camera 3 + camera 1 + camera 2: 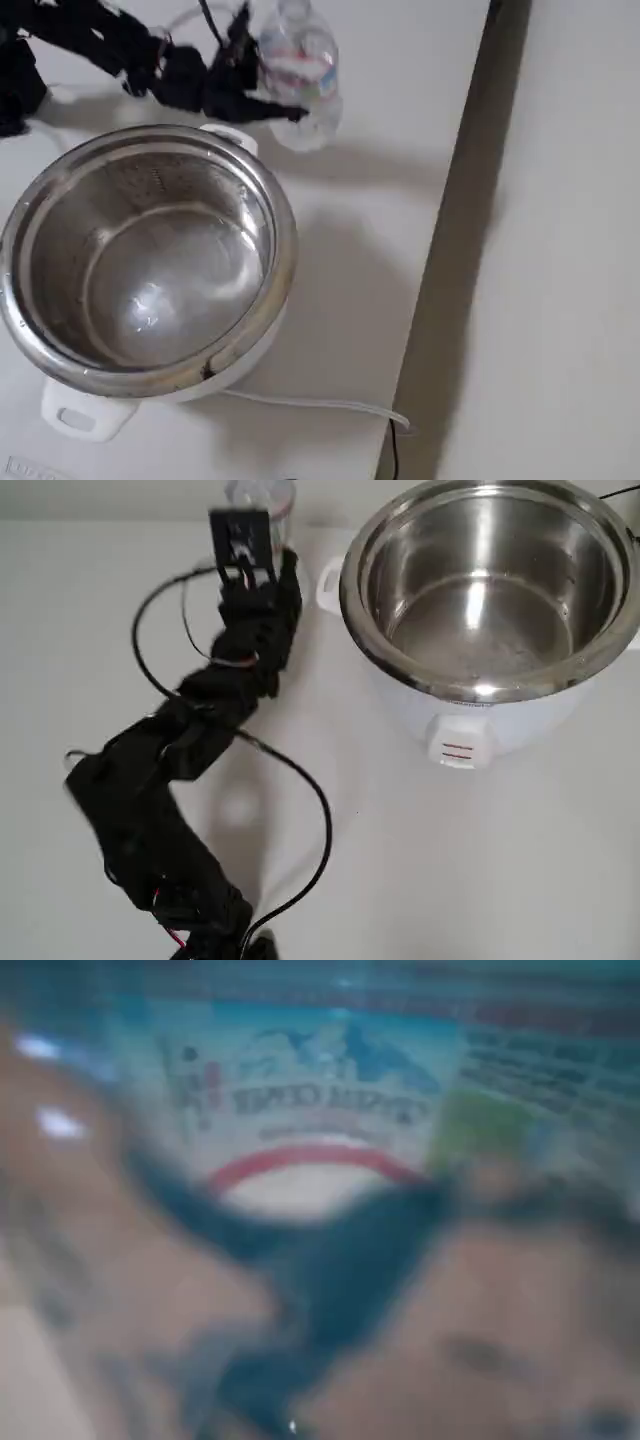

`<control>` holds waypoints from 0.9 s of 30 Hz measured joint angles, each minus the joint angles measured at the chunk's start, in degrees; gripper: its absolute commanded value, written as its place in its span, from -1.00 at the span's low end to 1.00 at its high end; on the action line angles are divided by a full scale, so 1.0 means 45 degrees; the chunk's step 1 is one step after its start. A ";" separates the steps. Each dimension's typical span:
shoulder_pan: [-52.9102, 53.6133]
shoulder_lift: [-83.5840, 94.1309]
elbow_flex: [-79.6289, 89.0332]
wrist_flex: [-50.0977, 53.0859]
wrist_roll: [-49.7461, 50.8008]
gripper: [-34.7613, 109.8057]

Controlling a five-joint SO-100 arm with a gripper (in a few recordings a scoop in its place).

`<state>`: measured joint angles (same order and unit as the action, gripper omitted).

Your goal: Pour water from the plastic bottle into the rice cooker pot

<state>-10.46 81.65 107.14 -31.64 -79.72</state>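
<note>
We find the claw (285, 105) at the bottle (298, 70), which is upright at the desk (400, 200), just beyond the pot (150, 270) in the fixed view; whether the claw is closed on it cannot be told.

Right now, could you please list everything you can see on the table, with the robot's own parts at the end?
plastic bottle: one, clear with a white label edged in red, upright at the far edge of the table beside the cooker, between the gripper's fingers in the fixed view.
rice cooker pot: one, shiny steel, set in the white cooker body; a little water may lie at the bottom, too faint to be sure.
white cord: one, running from the cooker toward the table edge in the fixed view.
table: one, white.
black cable: one, looping along the arm.
arm: one, black.
gripper: one, black, at the bottle; whether it is closed on it cannot be told.
</note>
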 measured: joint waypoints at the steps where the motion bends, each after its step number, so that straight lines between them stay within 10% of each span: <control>1: -0.0020 0.0566 0.0000 0.0488 0.0215 -0.41; 15: 0.1758 0.4805 -0.3848 0.9492 0.7461 -0.41; 27: 0.2773 0.4883 -0.4922 1.2891 1.5469 -0.41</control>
<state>2.02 103.62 84.99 26.37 -10.11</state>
